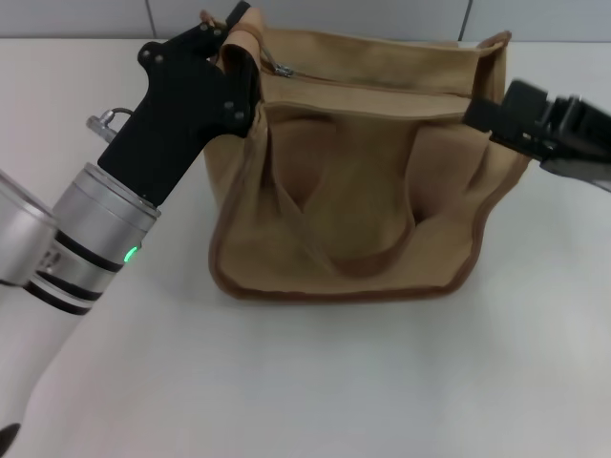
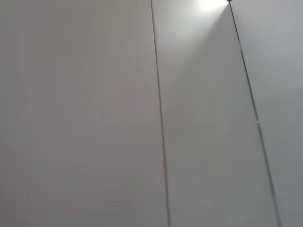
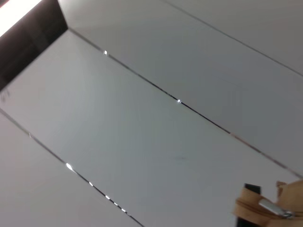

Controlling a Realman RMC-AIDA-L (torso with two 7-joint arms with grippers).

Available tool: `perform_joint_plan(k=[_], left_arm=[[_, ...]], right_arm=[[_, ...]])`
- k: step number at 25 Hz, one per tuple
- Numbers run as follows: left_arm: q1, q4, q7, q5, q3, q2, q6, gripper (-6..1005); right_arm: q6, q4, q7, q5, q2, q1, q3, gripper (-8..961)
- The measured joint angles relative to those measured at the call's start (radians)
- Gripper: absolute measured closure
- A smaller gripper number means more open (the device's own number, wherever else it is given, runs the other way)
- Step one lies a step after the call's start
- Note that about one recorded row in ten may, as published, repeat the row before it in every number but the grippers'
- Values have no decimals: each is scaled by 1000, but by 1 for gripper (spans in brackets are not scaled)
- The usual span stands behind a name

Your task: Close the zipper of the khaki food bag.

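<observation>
The khaki food bag point(image 1: 353, 191) stands in the middle of the white table in the head view, one handle loop hanging down the front. The zipper point(image 1: 372, 84) runs along the top panel, and its silver slider point(image 1: 283, 69) sits at the left end. My left gripper point(image 1: 229, 38) is at the bag's top left corner, shut on the khaki end flap just left of the slider. My right gripper point(image 1: 479, 111) presses against the bag's upper right edge. The right wrist view shows the slider point(image 3: 273, 208) on a tan flap; the left wrist view shows only wall.
A small silver metal ring point(image 1: 107, 121) is fixed to my left arm. A grey panelled wall point(image 2: 94, 113) rises behind the table. Bare white tabletop spreads in front of the bag.
</observation>
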Motion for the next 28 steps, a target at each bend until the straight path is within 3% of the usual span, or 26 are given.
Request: perform_joint_plan(k=[2,6,7,10,13,17,24,26,27,28], left_arm=[[1,-1,-117,108,-65,18,-11,972],[7,-3,-226,216,-150,27,-11,970],[8,-3,-297,287,-208,33,-14,970],[7,-4,-368,351,-259,39,-20,969],[6,-16,-406,370,-282,46,-24,968],[13,-58,-408,370,-278,64,-33,967],[42,-170,-408,370,-276,92,-126,965],[48,-208,-404,371,-277,102,-147,965],[49,-222,-404,371,-277,107,-156,964],[49,-243,-404,372,-274,113,-166,964]], right_arm=[[-11,0,157,11,-2,25,0,194],[-17,0,314,12,-9,48,2,194],[-16,0,367,13,-10,56,6,194],[-6,1,395,20,-9,61,10,194],[0,25,408,58,-5,56,12,194],[-11,71,411,120,-20,51,12,193],[-91,-60,29,130,-15,23,5,193],[-123,-59,-123,130,-6,12,3,193],[-140,-61,-268,130,10,-6,2,193],[-140,-61,-268,130,10,-6,2,193]])
